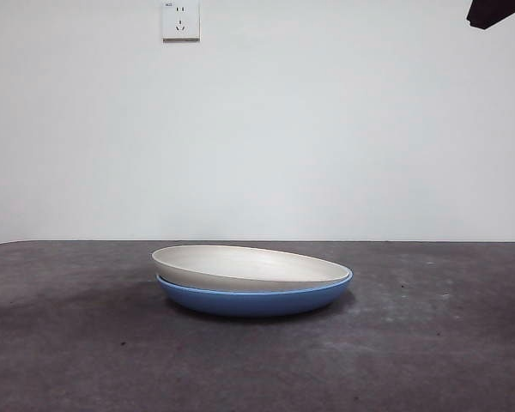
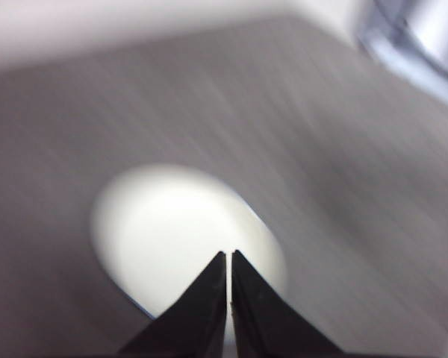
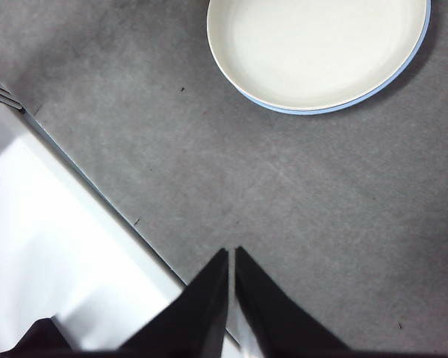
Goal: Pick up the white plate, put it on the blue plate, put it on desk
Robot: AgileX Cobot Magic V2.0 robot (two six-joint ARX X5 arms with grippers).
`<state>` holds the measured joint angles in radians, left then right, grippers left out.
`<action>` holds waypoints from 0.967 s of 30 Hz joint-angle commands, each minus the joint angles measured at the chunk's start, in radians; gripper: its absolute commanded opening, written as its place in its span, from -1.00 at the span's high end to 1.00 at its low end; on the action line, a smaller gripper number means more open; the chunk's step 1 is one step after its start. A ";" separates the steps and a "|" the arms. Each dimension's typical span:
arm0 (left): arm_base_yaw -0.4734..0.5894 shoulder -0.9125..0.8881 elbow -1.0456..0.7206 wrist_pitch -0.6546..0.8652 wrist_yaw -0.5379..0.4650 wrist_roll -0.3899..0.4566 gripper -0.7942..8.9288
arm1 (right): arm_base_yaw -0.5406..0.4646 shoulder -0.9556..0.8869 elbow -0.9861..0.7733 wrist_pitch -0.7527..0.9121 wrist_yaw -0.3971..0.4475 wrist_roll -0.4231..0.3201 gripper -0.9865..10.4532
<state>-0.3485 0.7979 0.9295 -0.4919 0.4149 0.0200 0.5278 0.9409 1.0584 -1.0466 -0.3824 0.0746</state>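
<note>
The bench (image 1: pixel 86 343) is a broad, flat, dark grey-brown surface with a mottled matte texture; it fills the lower part of the front view and meets a plain white wall (image 1: pixel 326 129) behind it. A white socket plate (image 1: pixel 181 20) is fixed to the wall at 11 o'clock in the front view.

The blue plate (image 1: pixel 253 300) rests directly on the bench, near the centre of the front view. The white plate (image 1: pixel 245 266) sits inside the blue plate, nested but tilted: its rim is raised at 9 o'clock and seated down against the blue rim at 3 o'clock. Only a thin blue edge shows around the white plate in the right wrist view, from about 3 o'clock to 6 o'clock of the stack.

The left tool (image 2: pixel 231 257) is raised off to the side of the stack, not touching it; its 2 black jaws are pressed together with nothing between them. The left wrist view is blurred, and the white plate (image 2: pixel 179 231) shows as a bright oval behind the jaw tips.

The right tool (image 3: pixel 231 253) is well apart from the plates, over bare bench near the bench edge; its 2 jaws are clenched and hold nothing. The 2 plates lie ahead of its jaw tips, at about 1 o'clock.

A black arm tip (image 1: pixel 496 12) shows at 1 o'clock in the front view; which arm it belongs to cannot be told.
</note>
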 commanded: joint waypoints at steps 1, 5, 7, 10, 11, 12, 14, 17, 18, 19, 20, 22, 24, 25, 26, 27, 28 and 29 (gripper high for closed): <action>0.088 -0.084 -0.053 0.182 -0.061 0.059 0.82 | 0.007 0.005 0.006 0.006 -0.003 -0.011 0.81; 0.216 -0.233 -0.199 0.397 -0.156 0.067 0.82 | 0.007 0.005 0.006 0.006 -0.003 -0.011 0.81; 0.266 -0.312 -0.288 0.476 -0.219 0.066 0.82 | 0.007 0.005 0.006 0.006 -0.003 -0.011 0.81; 0.312 -0.410 -0.406 0.530 -0.283 0.066 0.82 | 0.007 0.005 0.006 0.006 -0.003 -0.011 0.81; 0.321 -0.436 -0.440 0.536 -0.295 0.066 0.82 | 0.007 0.005 0.006 0.006 -0.003 -0.011 0.81; 0.330 -0.464 -0.476 0.537 -0.307 0.066 0.82 | 0.007 0.005 0.006 0.006 -0.003 -0.011 0.81; 0.343 -0.512 -0.543 0.536 -0.322 0.066 0.82 | 0.007 0.005 0.006 0.006 -0.003 -0.011 0.81; 0.353 -0.577 -0.642 0.536 -0.322 0.065 0.82 | 0.007 0.005 0.006 0.006 -0.003 -0.011 0.81; 0.354 -0.598 -0.675 0.533 -0.322 0.065 0.82 | 0.007 0.005 0.006 0.006 -0.003 -0.011 0.81; 0.355 -0.617 -0.705 0.532 -0.322 0.064 0.82 | 0.007 0.005 0.006 0.006 -0.003 -0.011 0.81; 0.355 -0.633 -0.729 0.531 -0.322 0.061 0.82 | 0.007 0.005 0.006 0.006 -0.003 -0.011 0.81; 0.355 -0.664 -0.774 0.521 -0.322 0.047 0.82 | 0.007 0.005 0.006 0.006 -0.003 -0.011 0.81; 0.355 -0.687 -0.804 0.503 -0.322 0.042 0.82 | 0.007 0.005 0.006 0.006 -0.003 -0.011 0.81; 0.355 -0.697 -0.816 0.490 -0.322 0.040 0.82 | 0.007 0.005 0.006 0.006 -0.003 -0.011 0.81; 0.355 -0.705 -0.824 0.479 -0.322 0.039 0.82 | 0.007 0.005 0.006 0.006 -0.003 -0.011 0.81; 0.355 -0.714 -0.834 0.467 -0.322 0.039 0.82 | 0.007 0.005 0.006 0.006 -0.003 -0.011 0.81; 0.355 -0.722 -0.842 0.455 -0.322 0.039 0.82 | 0.007 0.005 0.006 0.006 -0.003 -0.011 0.81; 0.355 -0.728 -0.851 0.451 -0.322 0.039 0.82 | 0.007 0.005 0.006 0.006 -0.003 -0.011 0.81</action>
<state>0.0044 0.0738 0.0837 -0.0471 0.0986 0.0620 0.5278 0.9409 1.0584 -1.0462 -0.3824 0.0746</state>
